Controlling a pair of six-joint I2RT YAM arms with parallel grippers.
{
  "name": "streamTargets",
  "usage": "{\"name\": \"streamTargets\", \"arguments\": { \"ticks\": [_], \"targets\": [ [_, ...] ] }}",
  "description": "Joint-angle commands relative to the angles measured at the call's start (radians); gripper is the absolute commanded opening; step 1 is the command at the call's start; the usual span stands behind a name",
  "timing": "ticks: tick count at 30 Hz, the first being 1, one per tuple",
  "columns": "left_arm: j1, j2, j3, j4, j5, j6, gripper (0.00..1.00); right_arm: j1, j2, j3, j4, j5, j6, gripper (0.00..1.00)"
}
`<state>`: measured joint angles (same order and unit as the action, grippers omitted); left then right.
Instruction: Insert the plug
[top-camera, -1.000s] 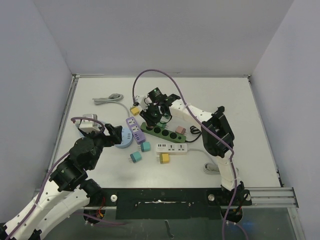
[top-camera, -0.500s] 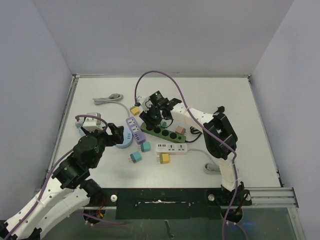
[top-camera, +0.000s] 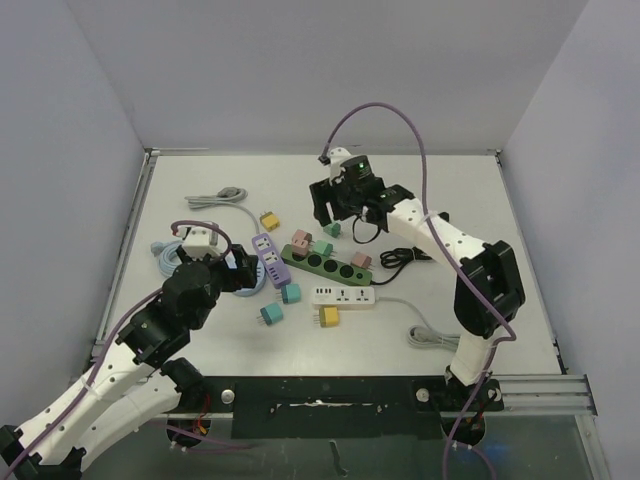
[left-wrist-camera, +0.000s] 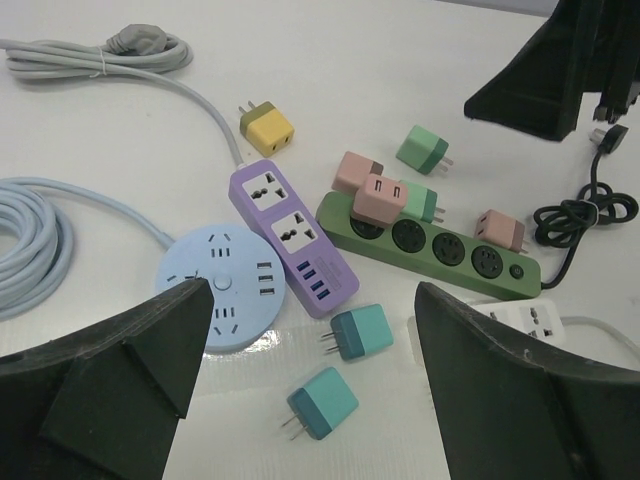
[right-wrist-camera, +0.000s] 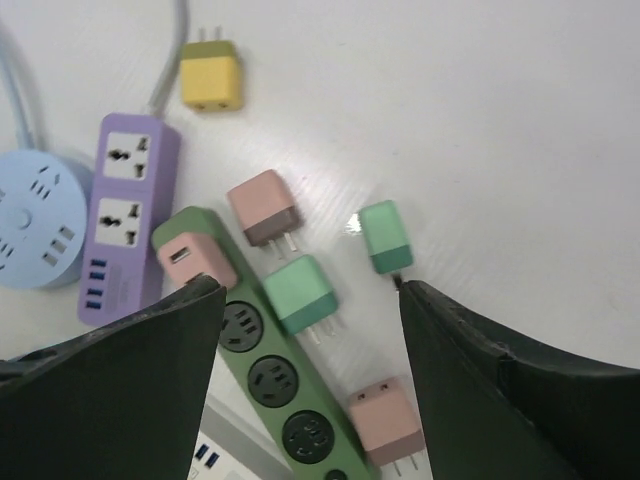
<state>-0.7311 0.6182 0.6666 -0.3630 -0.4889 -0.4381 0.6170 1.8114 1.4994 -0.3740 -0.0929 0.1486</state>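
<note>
Two robot arms reach over a white table (top-camera: 450, 200) strewn with power strips and loose plugs.

The right hand (right-wrist-camera: 302, 288) hangs above the table. Its two fingers are spread wide and there is nothing between them. Directly below it lies a green power strip (right-wrist-camera: 268, 375). One end of the strip sits just under one finger, and its long axis runs slantwise back beneath the palm.

A pink plug (right-wrist-camera: 195, 262) stands on that end socket. It looks seated, though its prongs are hidden, so this cannot be confirmed. The round sockets next along the strip appear free.

A light green plug (right-wrist-camera: 298, 292) lies on its side almost straight below the gap between the right hand's fingers, just beside the strip. Its bare prongs point roughly along the strip's length, not down toward a socket. If this plug goes in next, it would probably have to be lifted and turned prongs-down.

The left hand (left-wrist-camera: 310, 290) is also spread wide and empty. From it, the green strip lies ahead and off to the right, beyond a purple power strip (left-wrist-camera: 295, 240).

The right hand is clearly the nearer of the two to both plugs.
</note>
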Motion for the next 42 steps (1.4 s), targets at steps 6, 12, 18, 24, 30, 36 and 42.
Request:
{"name": "streamTargets", "arguments": {
  "ticks": [6, 12, 18, 24, 30, 36, 42],
  "targets": [
    [0.004, 0.007, 0.009, 0.098, 0.094, -0.060, 0.83, -0.122, 0.155, 0.110, -0.075, 0.080, -0.011, 0.70],
    [0.004, 0.017, -0.005, 0.121, 0.124, -0.090, 0.83, -0.129, 0.293, 0.256, -0.168, -0.008, -0.093, 0.68],
    [0.004, 0.040, -0.005, 0.129, 0.132, -0.096, 0.83, -0.127, 0.326, 0.273, -0.155, -0.047, -0.104, 0.66],
    [0.004, 0.046, -0.005, 0.134, 0.131, -0.096, 0.82, -0.115, 0.348, 0.297, -0.165, -0.049, -0.092, 0.63],
    [0.004, 0.044, -0.005, 0.133, 0.133, -0.100, 0.82, -0.092, 0.380, 0.311, -0.166, -0.043, -0.092, 0.62],
    [0.004, 0.035, -0.005, 0.130, 0.136, -0.102, 0.82, -0.087, 0.402, 0.313, -0.152, -0.026, -0.123, 0.40],
    [0.004, 0.042, -0.036, 0.145, 0.149, -0.109, 0.82, -0.087, 0.378, 0.307, -0.145, -0.013, -0.146, 0.23]
  ]
}}
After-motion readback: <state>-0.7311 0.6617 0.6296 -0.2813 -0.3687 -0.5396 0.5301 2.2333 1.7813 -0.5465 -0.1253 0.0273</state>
